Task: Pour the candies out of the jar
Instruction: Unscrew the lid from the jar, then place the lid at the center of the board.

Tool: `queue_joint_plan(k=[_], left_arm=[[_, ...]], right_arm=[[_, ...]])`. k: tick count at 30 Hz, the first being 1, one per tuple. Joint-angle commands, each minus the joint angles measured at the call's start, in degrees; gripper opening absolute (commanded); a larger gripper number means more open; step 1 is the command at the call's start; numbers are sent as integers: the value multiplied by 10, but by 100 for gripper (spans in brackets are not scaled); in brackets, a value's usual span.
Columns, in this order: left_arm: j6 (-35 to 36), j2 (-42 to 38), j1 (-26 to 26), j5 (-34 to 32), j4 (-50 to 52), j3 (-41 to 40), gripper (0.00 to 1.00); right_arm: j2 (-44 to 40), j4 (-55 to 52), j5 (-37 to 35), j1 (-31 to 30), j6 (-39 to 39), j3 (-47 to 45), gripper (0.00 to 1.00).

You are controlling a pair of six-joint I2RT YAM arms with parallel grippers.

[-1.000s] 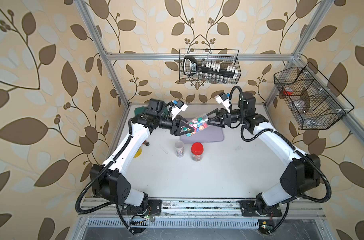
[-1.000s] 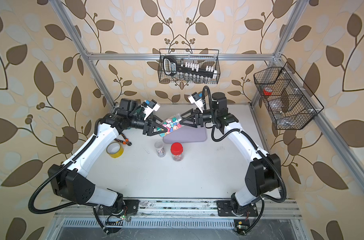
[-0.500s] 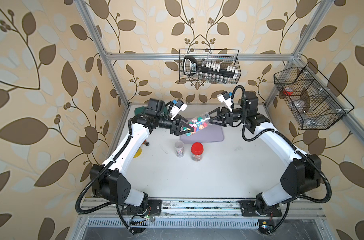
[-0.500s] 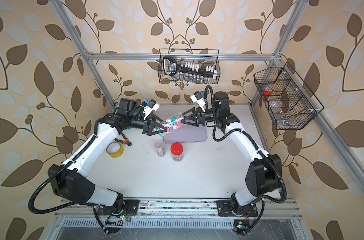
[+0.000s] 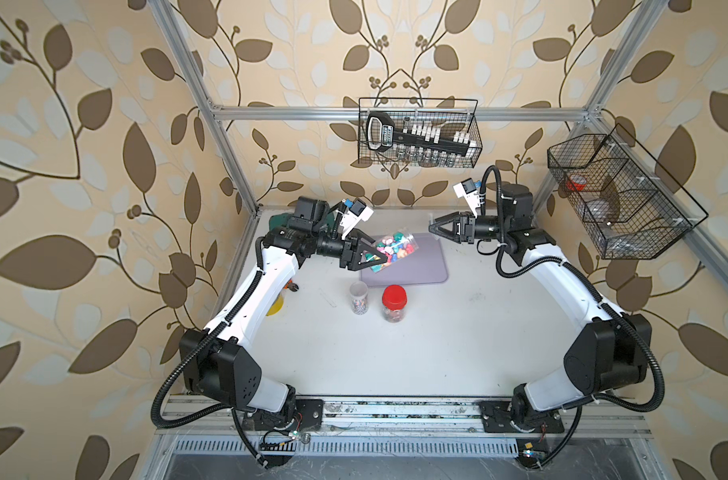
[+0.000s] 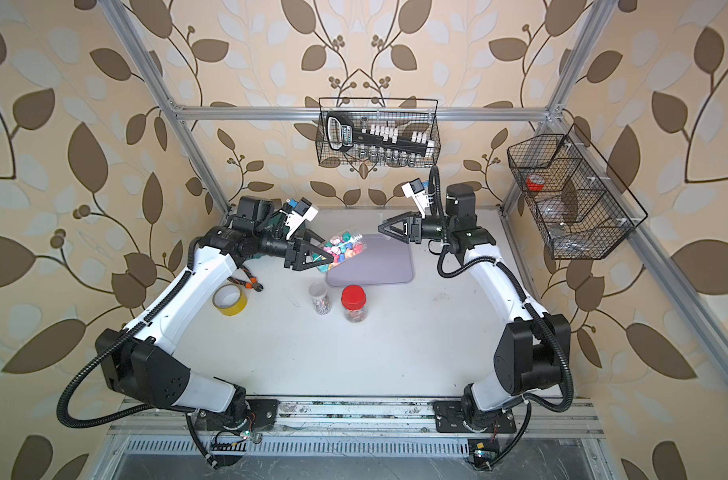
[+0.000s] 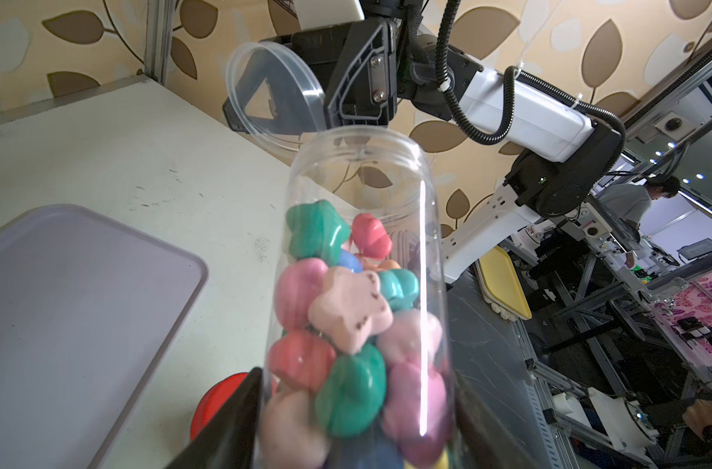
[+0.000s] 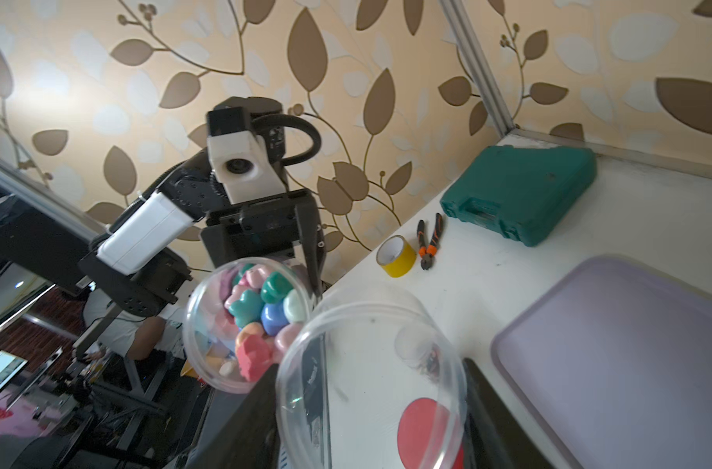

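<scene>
A clear jar (image 5: 395, 248) (image 6: 345, 247) hangs tilted in my left gripper (image 5: 376, 257), which is shut on its lower body; its open mouth points right over the lilac tray (image 5: 424, 266). Pastel star-shaped candies (image 7: 346, 308) fill most of the jar, and in the left wrist view the black fingers of my left gripper (image 7: 358, 426) press both sides of it. My right gripper (image 5: 432, 226) (image 8: 370, 406) is shut on the jar's clear round lid (image 8: 370, 377) (image 7: 273, 93), apart from the mouth, to its right. The jar (image 8: 248, 325) shows mouth-on in the right wrist view.
A red-lidded jar (image 5: 394, 302) and a small open jar (image 5: 359, 297) stand just in front of the tray. Yellow tape (image 6: 229, 300), pliers (image 6: 248, 280) and a green case (image 8: 520, 191) lie at the back left. Wire baskets (image 5: 418, 133) (image 5: 615, 195) hang on the walls.
My right gripper has drawn back to the right with the lid, widening the gap to the jar's mouth. The left arm and the jar have stayed in place.
</scene>
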State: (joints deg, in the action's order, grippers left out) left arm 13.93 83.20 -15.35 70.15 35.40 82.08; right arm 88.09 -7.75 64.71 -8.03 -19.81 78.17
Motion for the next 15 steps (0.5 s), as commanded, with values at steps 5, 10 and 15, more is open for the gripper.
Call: queue_joint_plan(k=[5,10,15], left_arm=[[19,-10,1,36,-19,2,59],[19,-10,1,35,-19,2,59],[18,-10,1,33,-17,-1,59]], right_arm=[[-29,-181,-312,9,36,-12,52],[-4,-254,-463,9,41,-15,53],[10,-251,-542,9,33,-33,54]])
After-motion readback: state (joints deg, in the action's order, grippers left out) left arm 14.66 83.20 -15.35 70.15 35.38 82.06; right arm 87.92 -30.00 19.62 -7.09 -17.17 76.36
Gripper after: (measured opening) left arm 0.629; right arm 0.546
